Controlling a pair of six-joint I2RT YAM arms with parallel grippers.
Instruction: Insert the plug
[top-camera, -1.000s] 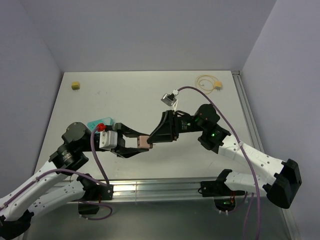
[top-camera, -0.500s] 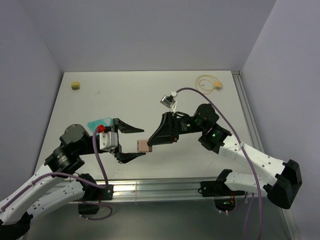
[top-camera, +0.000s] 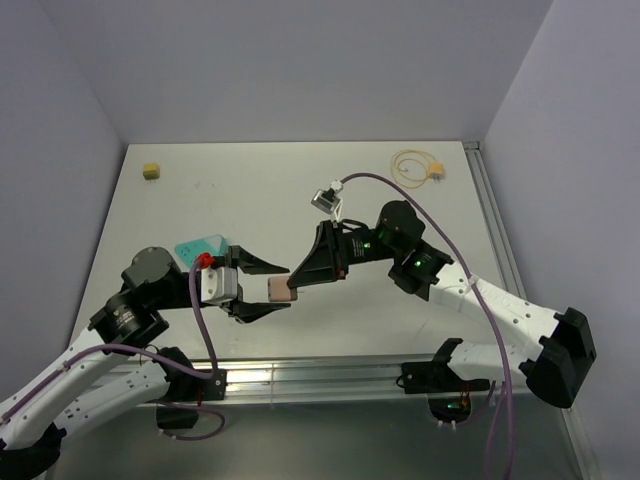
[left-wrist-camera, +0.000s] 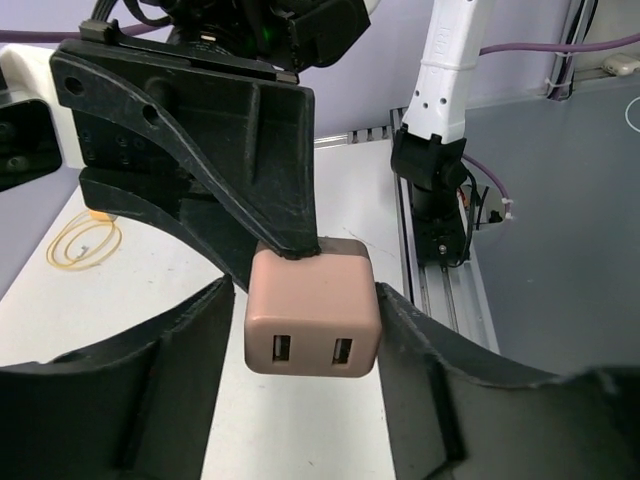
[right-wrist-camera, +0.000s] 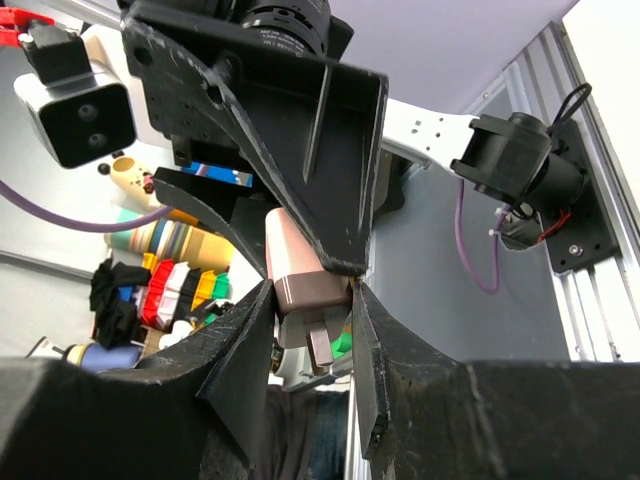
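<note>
The plug (top-camera: 436, 172), a small yellow connector, lies on the table's far right with its pale-yellow looped cable (top-camera: 409, 161); the loop also shows in the left wrist view (left-wrist-camera: 82, 243). My right gripper (top-camera: 296, 284) is shut on a pink two-port charger block (top-camera: 279, 290), held above the table. The block's prongs show between my right fingers (right-wrist-camera: 235, 345). My left gripper (top-camera: 287, 288) is open, its jaws on either side of the block (left-wrist-camera: 312, 312) without gripping it.
A teal wedge block (top-camera: 198, 245) lies near the left arm. A small yellow cube (top-camera: 151, 171) sits at the far left corner. A metal rail (top-camera: 330, 378) runs along the table's near edge.
My left gripper, which was shut on the pink block, has opened and let go. My right gripper keeps the block and has shifted slightly left.
</note>
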